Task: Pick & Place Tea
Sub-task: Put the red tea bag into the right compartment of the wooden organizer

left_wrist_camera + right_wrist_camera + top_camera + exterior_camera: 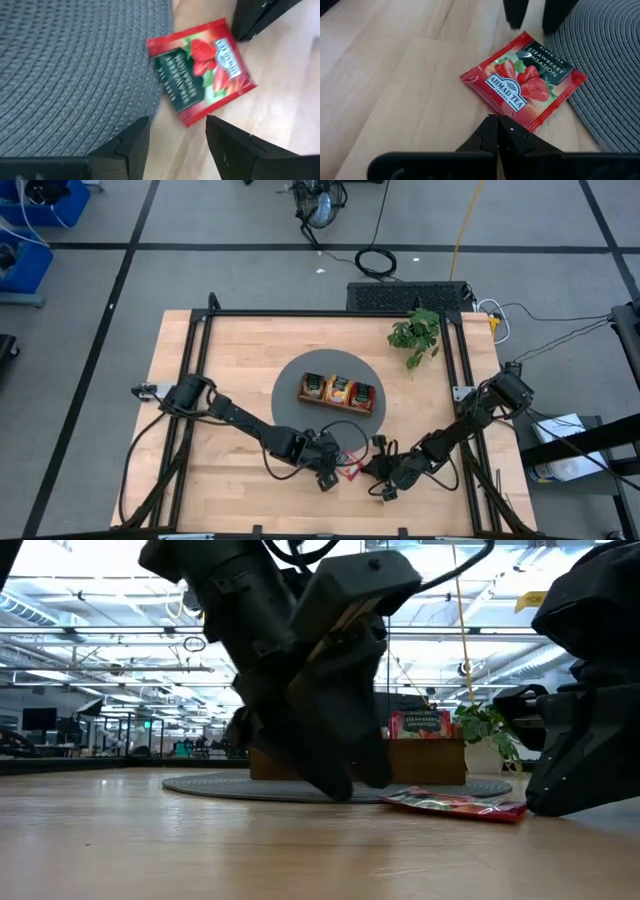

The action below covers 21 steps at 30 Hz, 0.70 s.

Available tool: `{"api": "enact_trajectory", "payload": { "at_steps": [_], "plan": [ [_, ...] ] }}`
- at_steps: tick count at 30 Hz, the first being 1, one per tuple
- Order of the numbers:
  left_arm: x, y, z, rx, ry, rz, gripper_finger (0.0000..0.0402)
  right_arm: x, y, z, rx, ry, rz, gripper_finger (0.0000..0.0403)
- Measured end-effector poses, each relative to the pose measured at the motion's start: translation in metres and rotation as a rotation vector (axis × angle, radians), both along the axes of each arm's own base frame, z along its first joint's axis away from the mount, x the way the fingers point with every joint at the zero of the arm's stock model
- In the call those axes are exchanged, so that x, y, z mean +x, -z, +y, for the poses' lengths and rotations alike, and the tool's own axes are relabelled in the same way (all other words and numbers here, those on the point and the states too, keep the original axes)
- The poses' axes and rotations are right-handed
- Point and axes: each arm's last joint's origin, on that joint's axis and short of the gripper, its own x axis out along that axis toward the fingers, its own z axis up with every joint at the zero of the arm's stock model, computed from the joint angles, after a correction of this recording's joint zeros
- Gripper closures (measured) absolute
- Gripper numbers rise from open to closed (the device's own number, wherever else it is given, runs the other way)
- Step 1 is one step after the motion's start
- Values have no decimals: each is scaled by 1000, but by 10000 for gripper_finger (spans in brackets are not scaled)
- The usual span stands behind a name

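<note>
One red strawberry tea sachet lies flat near the table's near edge. One of its corners rests on the rim of the round grey mat. My left gripper is open and low on the sachet's left, its fingers either side of the nearest corner of the sachet without touching it. My right gripper is shut and low on the sachet's right, its tips close to the sachet's edge. More sachets stand in the brown wooden tray on the mat. My right gripper comes low from the table's right, its shut fingertips just short of the sachet's edge. I cannot tell whether they touch it. The sachet lies flat on the table and the mat's rim.
The wooden tray with its sachets stands on the mat in the table's middle. A small green plant is near the far right corner. Both arms meet close together at the near edge. Bare wood lies to the left and the far side.
</note>
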Motion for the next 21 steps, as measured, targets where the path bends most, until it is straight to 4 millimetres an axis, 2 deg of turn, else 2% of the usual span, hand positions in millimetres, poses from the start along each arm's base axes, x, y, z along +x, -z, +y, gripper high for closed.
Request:
{"api": "enact_trajectory", "payload": {
  "at_steps": [4, 10, 21],
  "plan": [
    [2, 4, 0, -28, 12, 13, 204, -1, -2, 2, -23, -17, -21, 403],
    [2, 5, 0, -15, 15, 12, 204, -4, -17, 10, -37, -56, -97, 403],
    [2, 5, 0, -14, 14, 11, 204, 3, -13, 1, -91, 4, -111, 403]
  ]
}}
